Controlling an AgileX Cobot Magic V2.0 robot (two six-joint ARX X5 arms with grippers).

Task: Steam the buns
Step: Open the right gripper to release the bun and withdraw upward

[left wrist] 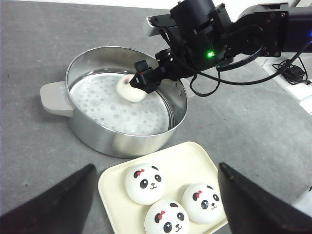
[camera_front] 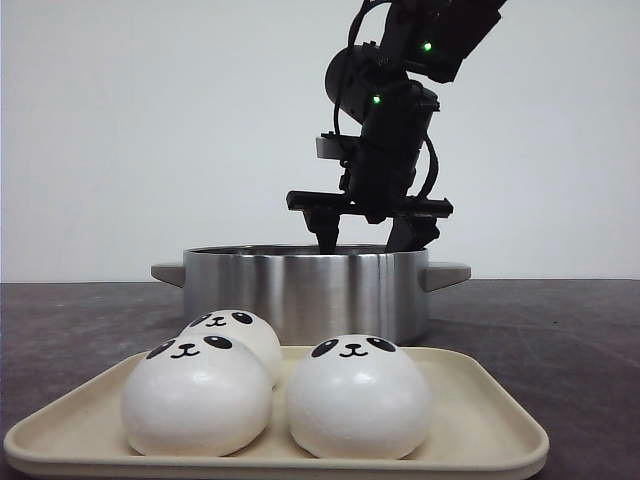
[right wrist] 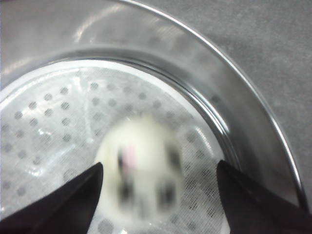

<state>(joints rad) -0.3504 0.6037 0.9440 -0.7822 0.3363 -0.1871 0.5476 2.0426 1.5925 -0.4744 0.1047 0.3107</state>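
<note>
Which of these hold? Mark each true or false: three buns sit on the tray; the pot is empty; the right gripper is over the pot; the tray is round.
1. Three buns sit on the tray: true.
2. The pot is empty: false; one bun is inside.
3. The right gripper is over the pot: true.
4. The tray is round: false; it is rectangular with rounded corners.

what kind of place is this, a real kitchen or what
Probably a lab tabletop staged as a kitchen: a steel steamer pot and a cream tray of panda buns on a plain grey table, bare wall behind.
</note>
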